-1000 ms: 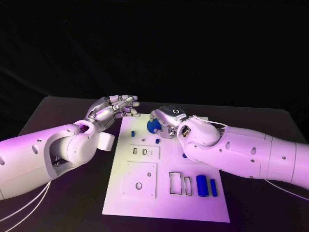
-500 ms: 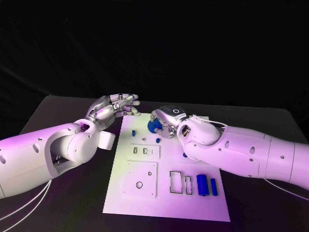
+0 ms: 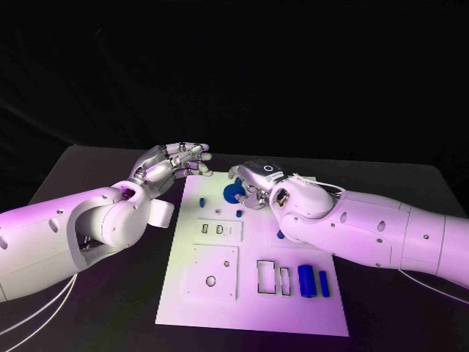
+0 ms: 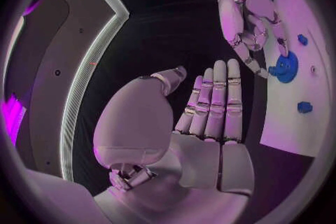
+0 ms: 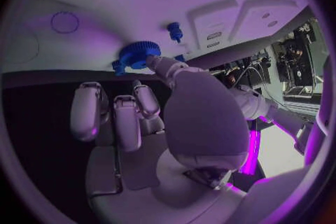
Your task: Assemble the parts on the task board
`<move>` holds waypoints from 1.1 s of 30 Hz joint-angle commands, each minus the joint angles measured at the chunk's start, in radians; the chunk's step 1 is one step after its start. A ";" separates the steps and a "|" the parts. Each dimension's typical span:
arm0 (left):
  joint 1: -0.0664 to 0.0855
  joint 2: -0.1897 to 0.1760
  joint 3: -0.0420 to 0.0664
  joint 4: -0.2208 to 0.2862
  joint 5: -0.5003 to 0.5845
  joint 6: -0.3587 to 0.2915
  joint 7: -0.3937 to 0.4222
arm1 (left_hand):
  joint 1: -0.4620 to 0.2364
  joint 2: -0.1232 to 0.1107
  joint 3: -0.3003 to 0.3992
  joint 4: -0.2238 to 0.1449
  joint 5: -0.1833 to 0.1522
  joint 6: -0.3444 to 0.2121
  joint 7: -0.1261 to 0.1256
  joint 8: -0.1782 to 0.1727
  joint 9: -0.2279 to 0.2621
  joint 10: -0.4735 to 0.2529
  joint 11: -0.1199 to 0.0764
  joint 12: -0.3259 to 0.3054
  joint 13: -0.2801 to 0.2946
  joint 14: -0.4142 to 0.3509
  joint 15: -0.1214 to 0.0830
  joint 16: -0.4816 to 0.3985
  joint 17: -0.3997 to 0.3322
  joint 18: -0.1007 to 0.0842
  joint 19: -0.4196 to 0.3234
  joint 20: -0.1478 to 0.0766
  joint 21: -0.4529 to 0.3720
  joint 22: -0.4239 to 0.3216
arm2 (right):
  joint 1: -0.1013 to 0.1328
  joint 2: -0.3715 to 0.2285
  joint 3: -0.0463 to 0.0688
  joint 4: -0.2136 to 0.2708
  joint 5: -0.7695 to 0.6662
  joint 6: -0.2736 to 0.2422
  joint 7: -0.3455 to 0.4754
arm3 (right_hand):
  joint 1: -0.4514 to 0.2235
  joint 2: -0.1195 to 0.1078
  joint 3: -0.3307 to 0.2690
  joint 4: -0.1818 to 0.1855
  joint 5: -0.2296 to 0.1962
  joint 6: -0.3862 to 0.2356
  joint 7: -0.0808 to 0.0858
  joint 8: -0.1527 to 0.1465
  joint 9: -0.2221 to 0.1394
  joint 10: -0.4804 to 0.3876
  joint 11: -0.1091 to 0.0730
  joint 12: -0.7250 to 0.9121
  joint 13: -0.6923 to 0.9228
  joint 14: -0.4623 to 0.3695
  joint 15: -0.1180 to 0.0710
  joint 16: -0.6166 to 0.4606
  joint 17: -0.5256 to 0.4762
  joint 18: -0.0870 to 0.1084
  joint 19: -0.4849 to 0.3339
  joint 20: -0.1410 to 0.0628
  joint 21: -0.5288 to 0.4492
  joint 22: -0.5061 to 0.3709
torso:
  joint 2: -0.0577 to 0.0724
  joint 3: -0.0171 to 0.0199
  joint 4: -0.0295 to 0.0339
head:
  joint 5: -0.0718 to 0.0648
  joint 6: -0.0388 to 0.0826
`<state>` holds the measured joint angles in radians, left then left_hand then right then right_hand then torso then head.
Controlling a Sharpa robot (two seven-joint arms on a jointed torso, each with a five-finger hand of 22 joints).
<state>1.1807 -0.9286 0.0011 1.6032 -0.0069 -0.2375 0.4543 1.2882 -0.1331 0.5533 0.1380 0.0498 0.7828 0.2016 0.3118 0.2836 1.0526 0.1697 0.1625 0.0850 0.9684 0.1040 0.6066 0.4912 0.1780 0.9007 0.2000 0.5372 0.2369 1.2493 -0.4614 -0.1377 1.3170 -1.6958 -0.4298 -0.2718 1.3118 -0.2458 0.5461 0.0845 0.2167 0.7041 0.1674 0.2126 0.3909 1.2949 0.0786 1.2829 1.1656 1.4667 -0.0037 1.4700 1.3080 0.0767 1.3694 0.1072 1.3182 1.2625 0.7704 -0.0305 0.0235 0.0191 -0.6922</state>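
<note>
The black table [image 3: 86, 165] is carrying the white task board [image 3: 256, 301]. Left hand [image 3: 171, 165] is hovering off the board's far left corner, fingers straight, holding nothing. Right hand [image 3: 258, 183] is touching the blue gear [image 3: 234, 192] at the board's far end; whether it is actually gripping it I cannot tell. Two blue bars [image 3: 314, 282] are lying near the right edge.

We read this as a robotics lab: black table [image 3: 97, 165] set against dark drapes, a white task board [image 3: 258, 308] with cut-out slots, and, in the right wrist view, racks of cabled equipment [image 5: 297, 59] at the room's edge
</note>
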 commanded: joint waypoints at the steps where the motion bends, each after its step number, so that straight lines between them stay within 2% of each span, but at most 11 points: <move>1: 0.000 0.001 0.000 0.000 0.001 0.011 0.009 | -0.008 0.001 0.000 0.005 0.001 -0.005 0.038 -0.002 0.001 -0.006 -0.001 -0.001 0.001 0.000 0.002 -0.006 -0.001 0.004 0.002 0.006 -0.005 -0.001 | 0.000 -0.002 0.000 0.000 0.012 0.013 0.000 | -0.014 0.003 -0.011 0.002 0.000 -0.004 0.001 -0.004 -0.001 -0.003 0.002 -0.003 -0.001 0.054 0.007 -0.003 0.049 0.004 -0.006 0.002 -0.004 0.000 | 0.000 0.0000 0.0000 | 0.001 0.000; 7: 0.000 0.000 0.000 0.000 0.001 0.011 0.008 | -0.008 0.001 0.000 0.005 0.001 -0.005 0.038 -0.002 0.001 -0.006 -0.001 -0.001 0.001 0.000 0.002 -0.006 -0.001 0.004 0.002 0.006 -0.005 -0.001 | 0.000 -0.013 0.000 0.009 0.020 0.011 0.003 | -0.020 0.010 -0.024 0.009 0.001 0.010 0.003 0.000 0.003 -0.002 0.003 -0.003 0.001 0.054 0.009 -0.004 0.048 0.004 -0.006 0.004 -0.007 -0.001 | 0.000 0.0002 -0.0007 | 0.002 0.000; 9: 0.000 0.000 0.000 -0.001 0.001 0.012 0.008 | -0.008 0.001 0.000 0.005 0.001 -0.005 0.038 -0.002 0.001 -0.006 -0.001 -0.001 0.001 0.000 0.002 -0.006 -0.001 0.004 0.002 0.006 -0.005 -0.001 | 0.000 -0.028 0.000 0.024 0.030 -0.012 0.008 | -0.022 0.013 -0.026 0.011 0.001 0.017 0.003 0.002 0.005 0.000 0.003 -0.002 0.003 0.054 0.009 -0.004 0.049 0.004 -0.006 0.004 -0.007 -0.001 | 0.000 0.0005 -0.0004 | 0.002 0.000; 14: 0.000 -0.002 0.000 -0.005 0.001 0.011 0.009 | -0.008 0.001 0.000 0.005 0.001 -0.005 0.038 -0.002 0.001 -0.006 -0.001 -0.001 0.001 0.000 0.002 -0.006 -0.001 0.004 0.002 0.006 -0.005 -0.001 | 0.004 -0.097 0.004 0.094 0.111 -0.106 0.054 | -0.028 0.018 -0.031 0.016 0.000 0.038 0.003 0.010 0.010 0.008 0.003 0.005 0.012 0.055 0.009 -0.002 0.052 0.003 -0.001 0.005 -0.004 0.006 | -0.003 0.0014 -0.0029 | 0.001 0.003; 16: 0.000 -0.003 0.000 -0.008 0.001 0.011 0.009 | -0.008 0.001 0.000 0.005 0.001 -0.005 0.038 -0.002 0.001 -0.006 -0.001 -0.001 0.001 0.000 0.002 -0.006 -0.001 0.004 0.002 0.006 -0.005 -0.001 | 0.011 -0.142 0.008 0.136 0.183 -0.143 0.088 | -0.028 0.018 -0.032 0.017 0.000 0.039 0.003 0.011 0.010 0.008 0.003 0.005 0.012 0.055 0.009 -0.002 0.052 0.003 -0.002 0.004 -0.005 0.004 | -0.005 0.0025 -0.0068 | 0.003 0.004; 18: 0.000 -0.005 0.000 -0.011 0.001 0.011 0.010 | -0.008 0.001 0.000 0.005 0.001 -0.005 0.038 -0.002 0.001 -0.006 0.000 -0.001 0.001 0.001 0.002 -0.006 -0.001 0.004 0.002 0.006 -0.006 -0.002 | 0.024 -0.193 0.011 0.180 0.278 -0.154 0.122 | -0.030 0.017 -0.033 0.017 0.000 0.040 0.003 0.011 0.010 0.008 0.004 0.005 0.013 0.055 0.009 -0.003 0.051 0.004 -0.003 0.005 -0.006 0.002 | -0.007 0.0042 -0.0111 | 0.002 0.004; 22: 0.000 -0.006 0.000 -0.019 0.001 0.011 0.010 | -0.008 0.001 0.000 0.005 0.001 -0.005 0.038 -0.002 0.001 -0.006 0.000 -0.001 0.001 0.001 0.002 -0.006 -0.001 0.004 0.002 0.006 -0.006 -0.002 | 0.053 -0.296 0.013 0.251 0.470 -0.116 0.164 | -0.032 0.014 -0.037 0.018 -0.001 0.041 0.004 0.011 0.010 0.007 0.004 0.004 0.011 0.055 0.010 -0.003 0.049 0.005 -0.007 0.005 -0.012 -0.003 | -0.016 0.0085 -0.0230 | -0.004 0.005; 25: -0.001 -0.006 0.000 -0.025 0.002 0.011 0.010 | -0.008 0.001 0.000 0.005 0.001 -0.005 0.038 -0.002 0.001 -0.006 0.000 -0.001 0.001 0.001 0.002 -0.006 -0.001 0.004 0.002 0.006 -0.006 -0.002 | 0.069 -0.363 0.014 0.278 0.569 -0.063 0.197 | -0.035 0.011 -0.041 0.018 -0.002 0.040 0.005 0.010 0.010 0.005 0.005 0.002 0.009 0.054 0.010 -0.005 0.047 0.005 -0.008 0.005 -0.013 -0.005 | -0.022 0.0117 -0.0311 | -0.010 0.005; 30: -0.002 -0.001 0.000 -0.037 0.003 0.011 0.011 | -0.008 0.001 0.000 0.005 0.001 -0.005 0.038 -0.002 0.001 -0.006 0.000 -0.001 0.001 0.001 0.002 -0.006 -0.001 0.004 0.002 0.006 -0.006 -0.002 | 0.080 -0.451 0.013 0.261 0.641 0.012 0.312 | -0.019 0.014 -0.040 0.005 -0.002 0.042 0.003 0.010 0.012 0.004 0.004 0.003 0.011 0.057 0.010 0.001 0.058 0.002 -0.001 0.005 -0.005 0.007 | -0.030 0.0187 -0.0444 | -0.012 0.003; 33: -0.004 0.004 0.000 -0.043 0.003 0.014 0.012 | -0.007 0.000 0.000 0.004 0.001 -0.006 0.037 -0.002 0.002 -0.007 -0.001 -0.001 0.001 0.001 0.002 -0.007 -0.001 0.004 0.003 0.006 -0.006 -0.002 | 0.076 -0.482 0.011 0.227 0.647 0.038 0.362 | -0.013 0.012 -0.040 -0.001 -0.002 0.044 0.002 0.011 0.012 0.005 0.003 0.005 0.014 0.058 0.010 0.003 0.063 0.001 0.003 0.005 -0.001 0.013 | -0.033 0.0233 -0.0483 | -0.015 0.003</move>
<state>1.1778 -0.9281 0.0007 1.5619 -0.0066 -0.2375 0.4540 1.2882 -0.1331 0.5533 0.1380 0.0498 0.7828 0.2016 0.3118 0.2841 1.0527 0.1697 0.1625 0.0848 0.9684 0.1040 0.6029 0.4911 0.1781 0.9007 0.2000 0.5372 0.2359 1.3284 -0.9389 -0.1264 1.5541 -1.1262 -0.4611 -0.0181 1.2881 -0.2318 0.5069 0.0885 0.2167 0.7401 0.1676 0.2203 0.4019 1.2985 0.0821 1.2829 1.1790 1.4629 0.0000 1.4700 1.3077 0.0767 1.3658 0.1109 1.3126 1.2748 0.7425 -0.0129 -0.0164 0.0061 -0.6883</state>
